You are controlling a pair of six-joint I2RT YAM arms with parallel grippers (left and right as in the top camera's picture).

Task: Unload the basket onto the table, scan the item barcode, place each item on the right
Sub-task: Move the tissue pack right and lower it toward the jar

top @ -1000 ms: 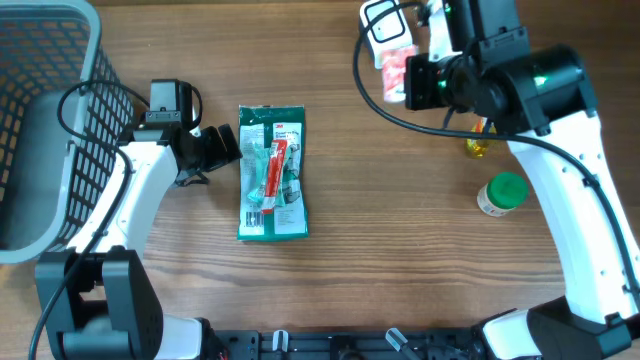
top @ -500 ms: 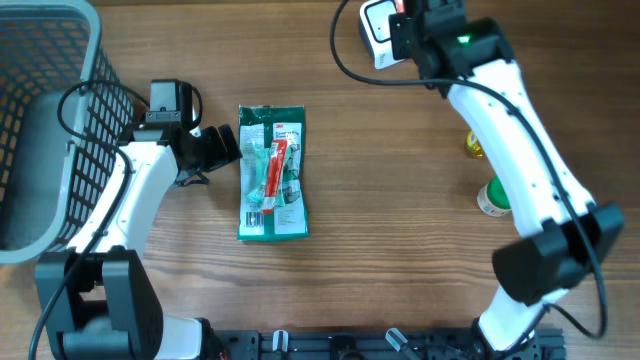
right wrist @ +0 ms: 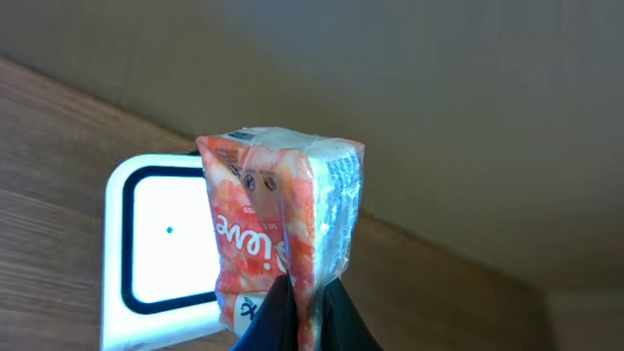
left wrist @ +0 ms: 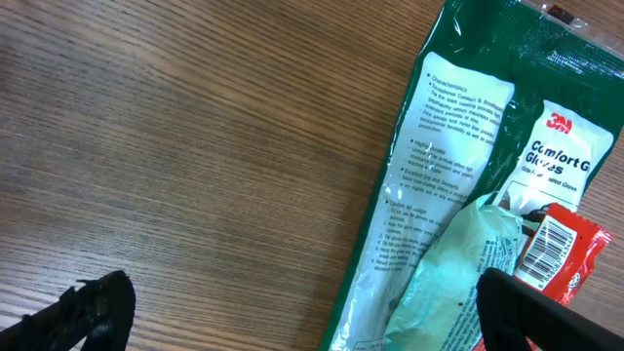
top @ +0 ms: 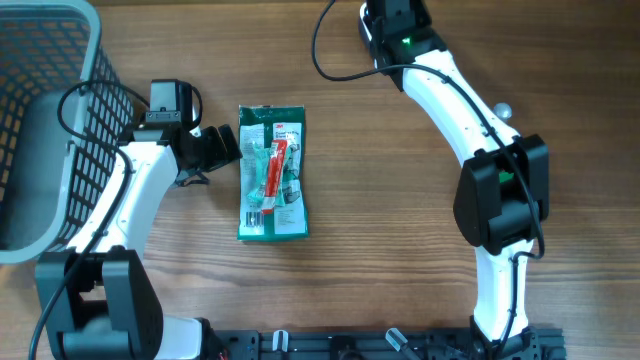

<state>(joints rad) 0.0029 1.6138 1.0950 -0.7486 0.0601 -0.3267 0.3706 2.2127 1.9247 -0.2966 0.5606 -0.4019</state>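
Right now the right gripper (right wrist: pixel 310 314) is pinched almost flat on the bottom edge of the orange-red packet (right wrist: pixel 283 210) and holds it upright at the far edge of the table (top: pixel 400 250), in front of the white scanner (right wrist: pixel 156 244). In the wrist view the packet overlaps the right side of the scanner's dark-framed window; can't tell if they touch. From overhead the arm hides both. My read: the packet is light, soft and film-wrapped, so it squashes under the jaws, and the film looks slick. With a grip this low on a thin seam it could swivel or droop. Better hold would be across the body near one end, leaving the coded face clear. No barcode is readable on the faces in view, and the small marks near the top are too small to tell, so it probably needs a turn toward the window. The left gripper (top: pixel 213 150) has its jaws fully apart and holds nothing. It sits just beside the left edge of the green glove pack (top: pixel 272 172), which lies flat on the table. The basket (top: pixel 40 120) is at far left, well apart from all of this.
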